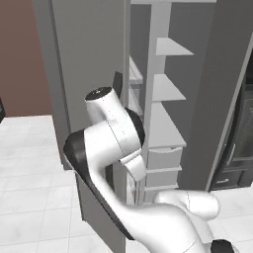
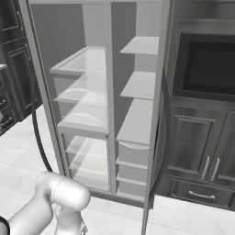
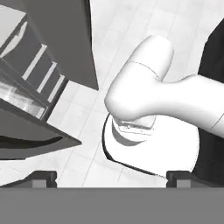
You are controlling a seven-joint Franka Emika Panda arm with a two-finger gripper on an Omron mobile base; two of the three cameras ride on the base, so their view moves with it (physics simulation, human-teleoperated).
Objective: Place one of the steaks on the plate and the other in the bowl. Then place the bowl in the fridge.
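Observation:
The fridge stands open right ahead of me, its pale shelves and drawers bare. Its left door swings out toward my arm, and the translucent shelves inside the fridge's left compartment hold nothing. In the hand view my gripper points down at the white tiled floor beside that door. It is open wide, with nothing between its two dark fingertips. The steaks, the plate and the bowl are out of view.
A dark built-in oven sits just right of the fridge, above dark cabinet doors and a drawer. More dark cabinets stand at the left. White tiled floor stretches left of the open door.

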